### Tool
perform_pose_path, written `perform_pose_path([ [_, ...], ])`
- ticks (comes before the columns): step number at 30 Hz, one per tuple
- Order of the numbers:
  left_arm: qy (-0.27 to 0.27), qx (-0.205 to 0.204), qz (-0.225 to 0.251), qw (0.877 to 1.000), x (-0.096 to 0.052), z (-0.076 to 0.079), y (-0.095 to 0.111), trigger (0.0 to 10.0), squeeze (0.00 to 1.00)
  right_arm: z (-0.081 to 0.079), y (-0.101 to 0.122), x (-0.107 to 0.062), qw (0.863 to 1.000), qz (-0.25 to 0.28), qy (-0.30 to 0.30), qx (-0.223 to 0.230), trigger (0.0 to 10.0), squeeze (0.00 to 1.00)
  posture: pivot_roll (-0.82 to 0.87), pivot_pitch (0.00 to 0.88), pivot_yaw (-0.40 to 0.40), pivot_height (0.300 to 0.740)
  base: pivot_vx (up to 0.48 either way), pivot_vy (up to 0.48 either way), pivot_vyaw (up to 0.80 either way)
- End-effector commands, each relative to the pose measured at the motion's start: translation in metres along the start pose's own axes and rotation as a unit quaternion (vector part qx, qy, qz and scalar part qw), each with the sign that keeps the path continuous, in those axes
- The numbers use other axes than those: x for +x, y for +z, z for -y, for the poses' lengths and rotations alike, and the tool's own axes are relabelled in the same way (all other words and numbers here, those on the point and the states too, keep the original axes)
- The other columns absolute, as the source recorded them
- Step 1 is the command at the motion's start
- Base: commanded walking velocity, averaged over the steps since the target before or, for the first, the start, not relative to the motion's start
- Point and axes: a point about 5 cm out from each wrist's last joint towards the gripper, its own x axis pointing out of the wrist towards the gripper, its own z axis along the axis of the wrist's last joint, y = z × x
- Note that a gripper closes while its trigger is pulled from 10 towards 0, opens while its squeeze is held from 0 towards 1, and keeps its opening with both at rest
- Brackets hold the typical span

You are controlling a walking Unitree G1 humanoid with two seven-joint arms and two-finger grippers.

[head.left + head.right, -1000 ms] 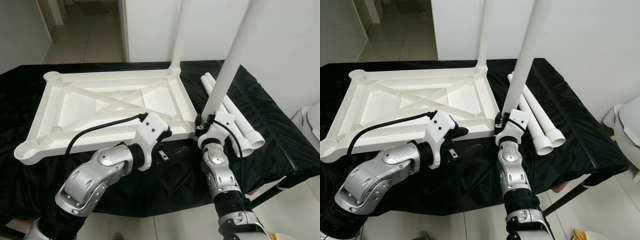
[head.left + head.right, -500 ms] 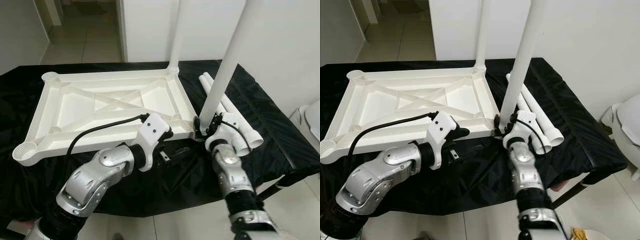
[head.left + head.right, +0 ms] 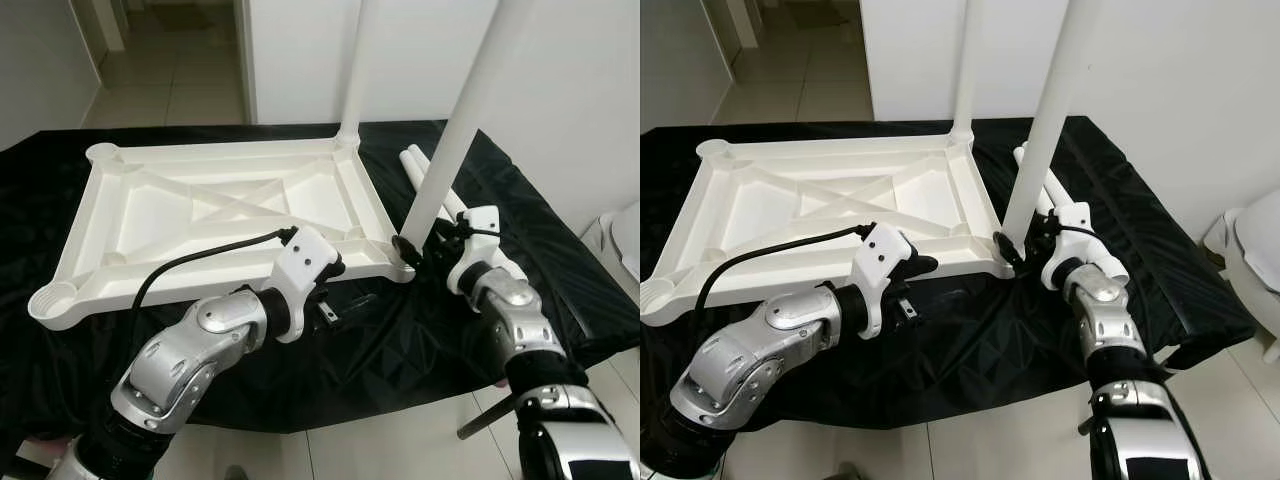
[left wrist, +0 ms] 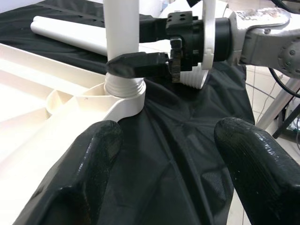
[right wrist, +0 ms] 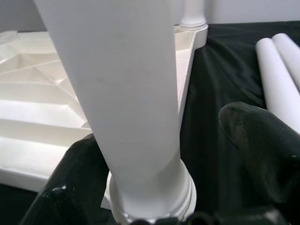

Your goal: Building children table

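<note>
Tabletop, white moulded plastic with cross ribs, lies underside up on your black-cloth-covered table, long side running 9 to 3 o'clock. One white plastic tube leg stands upright in the far corner socket at about 1 o'clock. A second white tube leg stands in the near socket at about 3 o'clock, leaning slightly to the right at the top; the left wrist view shows its threaded end seated in the socket collar.

Right pincer is at the base of that second leg, one black finger on each side of the tube just above the socket. You can see the fingers flanking the tube in the right wrist view. Whether they actually bear on the tube, cannot tell.

Left pincer hovers low over the cloth just in front of the tabletop's near edge, about 6 o'clock, pointing at the same socket. Its fingers are apart, nothing between them.

Two spare white tube legs lie side by side on the cloth at 3 o'clock, just beyond the right wrist.
</note>
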Motion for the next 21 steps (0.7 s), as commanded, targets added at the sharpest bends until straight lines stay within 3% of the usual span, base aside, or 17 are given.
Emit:
perform_pose_path([
  [1,-0.020,0.003,0.000,1.000,-0.0019,0.0017,0.0025,10.0,0.00,0.0006,-0.0043,0.0004,1.000,-0.013,0.024,0.004,10.0,0.00,0.00,0.026,-0.015,0.740,0.000,0.000,0.00],
  [2,-0.017,0.003,-0.001,1.000,-0.0025,0.0011,0.0026,10.0,0.00,0.0003,-0.0058,0.0014,0.999,-0.017,0.040,0.009,3.1,0.00,0.00,0.028,-0.015,0.740,0.000,0.000,0.00],
  [3,-0.015,0.003,-0.001,1.000,-0.0030,0.0008,0.0026,10.0,0.00,0.0002,-0.0071,0.0019,0.998,-0.019,0.055,0.015,0.0,0.00,0.01,0.029,-0.018,0.740,0.000,0.000,0.00],
  [13,-0.009,0.001,-0.001,1.000,-0.0051,0.0008,0.0023,10.0,0.00,-0.0065,-0.0141,0.0034,0.993,-0.025,0.107,0.032,0.0,0.00,0.02,0.029,-0.024,0.740,0.000,0.000,0.00],
  [21,-0.014,0.001,-0.002,1.000,-0.0048,0.0012,0.0021,10.0,0.00,-0.0004,-0.0137,0.0018,0.996,-0.016,0.084,0.025,0.0,0.00,0.01,0.027,-0.021,0.740,0.000,0.000,0.00],
])
